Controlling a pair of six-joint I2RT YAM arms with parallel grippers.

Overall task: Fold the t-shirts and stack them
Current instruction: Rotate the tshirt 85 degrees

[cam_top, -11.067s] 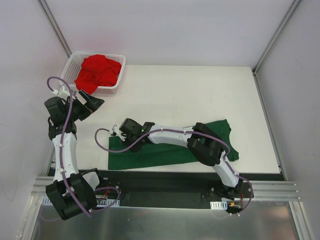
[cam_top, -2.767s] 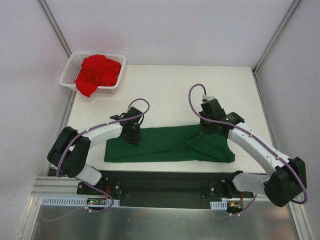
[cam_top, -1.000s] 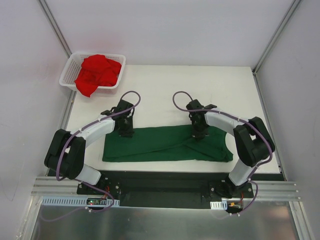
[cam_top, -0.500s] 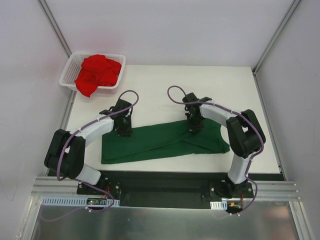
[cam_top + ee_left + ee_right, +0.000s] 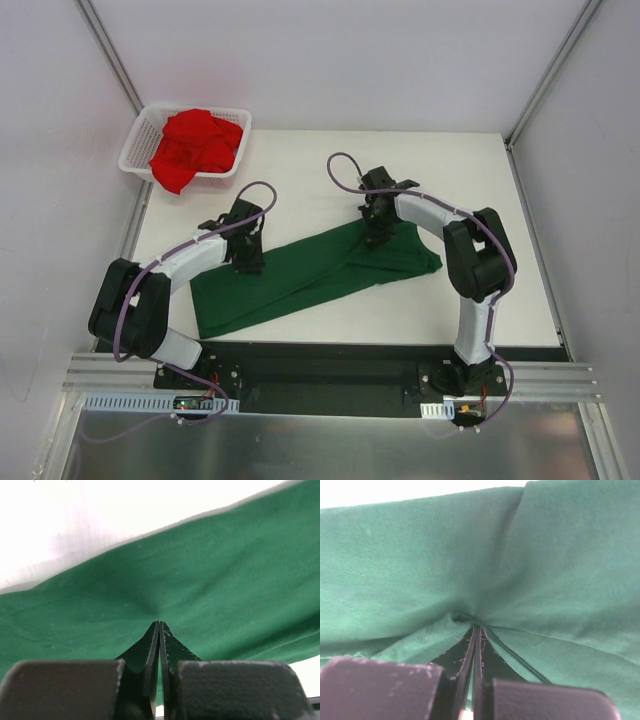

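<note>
Step in hand looked like a two-arm drag/fold of the green tee (image 5: 310,275). To do it well:
- Move both arms in step, same height & speed, so the pinched edge stays taut w/o bunching.
- Lift only enough to clear the layer below.
- Lay the edge down square before letting go.
- Risk: a thin pinch could slip if one arm pulled ahead.

L gripper (image 5: 159,630) had its jaws fully together, holding nothing, on or just over the green tee at the end nearer the basket (image 5: 137,140). R gripper (image 5: 476,630) was clamped tight on a pucker of the same tee, at the end farther from the basket.

Green tee lay as a long slanted band on the table (image 5: 300,170), well apart from the basket. Red tee (image 5: 195,145) sat heaped in the basket, a bit hanging over its rim, not yet folded.
</note>
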